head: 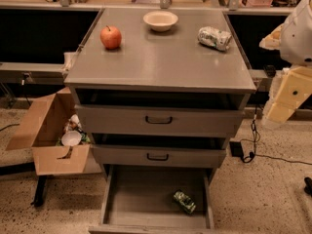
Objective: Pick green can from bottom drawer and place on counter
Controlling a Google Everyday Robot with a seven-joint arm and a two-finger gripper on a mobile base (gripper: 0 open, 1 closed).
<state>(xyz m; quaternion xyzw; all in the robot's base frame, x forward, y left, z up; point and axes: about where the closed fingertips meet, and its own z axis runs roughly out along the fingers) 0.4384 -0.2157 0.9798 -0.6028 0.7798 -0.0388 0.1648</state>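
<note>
Now: 1 green can (184, 201), bottom drawer (141, 194); counter (161, 60): 1 apple (111, 37), 1 bowl (161, 20), 1 pale can (214, 37); gripper (292, 94) right, state unclear.

Warm dim light, probably overhead, brightens right-edge pincer (286, 100).

Apple (111, 37), bowl (161, 20), pale can (214, 37), cardboard box (48, 135)
The red apple sits left of the cream bowl, the dented can lies on its side at right; the open box of trash stands on a black-legged stand.
</note>
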